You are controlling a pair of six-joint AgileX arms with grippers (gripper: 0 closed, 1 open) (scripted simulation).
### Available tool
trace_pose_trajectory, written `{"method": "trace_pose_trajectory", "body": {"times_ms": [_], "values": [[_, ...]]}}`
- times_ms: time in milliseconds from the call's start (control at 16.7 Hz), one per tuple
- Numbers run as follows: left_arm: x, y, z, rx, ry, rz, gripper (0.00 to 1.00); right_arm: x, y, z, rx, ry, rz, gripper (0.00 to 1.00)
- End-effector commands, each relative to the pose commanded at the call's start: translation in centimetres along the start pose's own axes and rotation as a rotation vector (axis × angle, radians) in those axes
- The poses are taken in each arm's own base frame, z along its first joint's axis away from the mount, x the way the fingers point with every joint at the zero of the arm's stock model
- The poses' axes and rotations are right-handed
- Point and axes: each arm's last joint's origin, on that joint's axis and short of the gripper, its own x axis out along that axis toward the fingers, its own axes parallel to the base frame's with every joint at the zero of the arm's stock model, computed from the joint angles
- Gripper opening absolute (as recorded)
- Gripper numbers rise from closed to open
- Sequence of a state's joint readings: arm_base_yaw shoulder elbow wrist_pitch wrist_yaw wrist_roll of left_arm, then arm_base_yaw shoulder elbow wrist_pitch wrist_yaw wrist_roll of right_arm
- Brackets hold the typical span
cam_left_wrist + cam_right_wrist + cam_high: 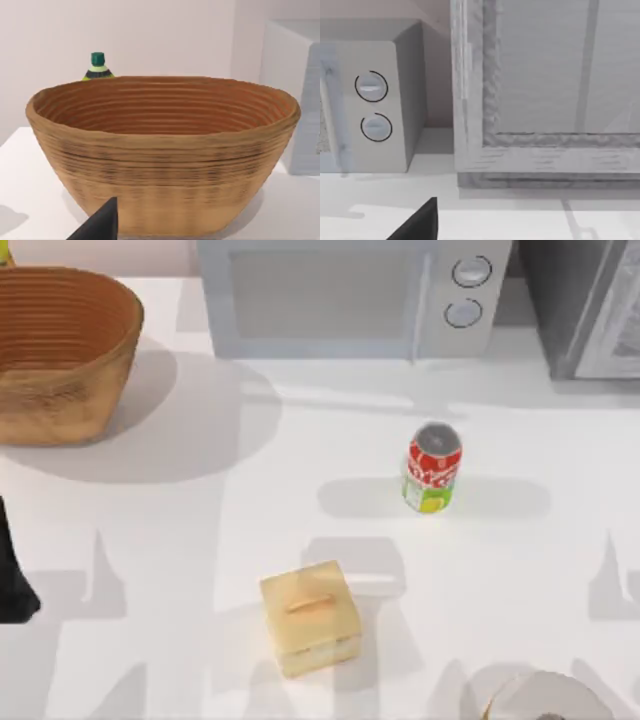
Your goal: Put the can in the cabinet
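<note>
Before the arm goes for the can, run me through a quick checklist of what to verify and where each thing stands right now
1. Can upright on the table, in the open: ok.
2. Room around the can: ok; the tan box sits apart, nearer the front edge, and the microwave stands behind.
3. Cabinet door open to take the can: not ok; in the right wrist view the door panel looks shut.
4. Right gripper open: cannot tell; just a dark finger tip is visible.
5. Left arm out of the way: ok; its wrist view faces the basket at the table's left.
</note>
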State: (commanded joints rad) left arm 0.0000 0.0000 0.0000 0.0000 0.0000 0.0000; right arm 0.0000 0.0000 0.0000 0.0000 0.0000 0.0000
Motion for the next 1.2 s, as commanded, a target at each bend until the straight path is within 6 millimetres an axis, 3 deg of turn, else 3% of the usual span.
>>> {"method": "trace_pose_trajectory", "body": {"times_ms": [360,660,960,1080,1200], "values": [[0.0,0.0,0.0,0.000,0.000,0.000,1.00,0.4,0.5,0.9,0.005,0.010,0.014,1.00],[0.0,0.0,0.0,0.000,0.000,0.000,1.00,2.6,2.7,3.3,0.039,0.049,0.050,1.00],[0.0,0.0,0.0,0.000,0.000,0.000,1.00,6.4,7.8,7.1,0.126,0.022,0.086,1.00],[0.0,0.0,0.0,0.000,0.000,0.000,1.00,8.1,10.7,7.1,0.144,0.037,0.095,1.00],[0.0,0.0,0.0,0.000,0.000,0.000,1.00,9.6,13.8,5.7,0.137,0.072,0.101,1.00]]}}
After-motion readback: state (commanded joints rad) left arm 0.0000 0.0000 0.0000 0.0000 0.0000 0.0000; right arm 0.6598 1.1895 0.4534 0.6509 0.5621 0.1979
